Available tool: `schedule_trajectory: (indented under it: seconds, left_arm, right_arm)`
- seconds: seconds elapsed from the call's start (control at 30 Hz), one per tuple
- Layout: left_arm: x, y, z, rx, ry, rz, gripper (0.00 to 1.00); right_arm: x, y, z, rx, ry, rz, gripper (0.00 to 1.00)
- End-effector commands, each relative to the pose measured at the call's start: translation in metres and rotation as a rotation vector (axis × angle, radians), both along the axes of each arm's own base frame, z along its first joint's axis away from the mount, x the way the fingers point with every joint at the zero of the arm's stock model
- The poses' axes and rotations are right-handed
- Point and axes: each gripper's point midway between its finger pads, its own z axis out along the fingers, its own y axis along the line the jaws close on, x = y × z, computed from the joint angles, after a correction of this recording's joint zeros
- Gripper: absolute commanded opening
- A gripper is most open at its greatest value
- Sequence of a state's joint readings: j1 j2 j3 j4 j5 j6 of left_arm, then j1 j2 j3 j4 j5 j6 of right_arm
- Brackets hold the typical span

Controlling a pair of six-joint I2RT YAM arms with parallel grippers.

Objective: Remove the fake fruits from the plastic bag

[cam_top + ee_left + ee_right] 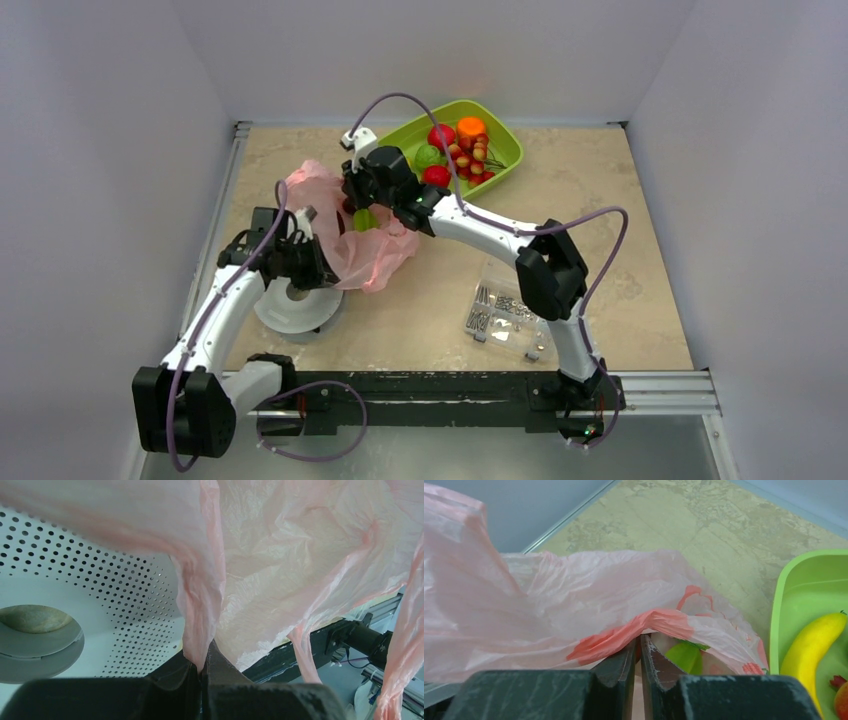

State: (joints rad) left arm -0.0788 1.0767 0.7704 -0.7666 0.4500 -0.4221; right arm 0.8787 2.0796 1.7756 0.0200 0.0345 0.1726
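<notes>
Now: bag sits centre-left in top view. Thin, soft, crinkly; prob. light, slippery, tears easy. Best hold is bunched rim or handles, not flat film. L gripper clamped tight on a gathered fold, bag draping above it. R gripper near-closed, pinching rolled rim. Green fruit just behind, inside bag.

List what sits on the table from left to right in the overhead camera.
White perforated dish → pink bag → clear box. The green tray at the back overlaps both bag and box from left to right, so I left it out.
</notes>
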Motion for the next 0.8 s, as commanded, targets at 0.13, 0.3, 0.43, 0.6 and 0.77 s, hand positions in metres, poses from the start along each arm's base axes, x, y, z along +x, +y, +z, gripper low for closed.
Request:
schedule_trajectory:
  seconds: [0.13, 0.3, 0.43, 0.6, 0.77]
  left_arm:
    - [0.013, -0.003, 0.018, -0.015, -0.141, -0.062, 0.00]
    - [0.014, 0.000, 0.014, 0.016, -0.137, -0.093, 0.00]
    - [0.010, -0.003, 0.008, 0.022, -0.118, -0.113, 0.00]
    - [0.007, -0.006, 0.004, 0.055, -0.117, -0.141, 0.00]
    - [0.009, -0.006, 0.006, 0.070, -0.135, -0.151, 0.00]
  right_arm:
    - [-0.002, -0.013, -0.034, -0.074, 0.014, -0.012, 0.14]
    - [0.005, -0.017, -0.066, -0.111, 0.022, -0.047, 0.26]
    - [0.022, -0.012, -0.085, -0.124, 0.012, -0.102, 0.47]
    - [0.043, -0.008, -0.093, -0.117, -0.007, -0.178, 0.68]
    - [0.056, -0.009, -0.089, -0.072, -0.037, -0.248, 0.81]
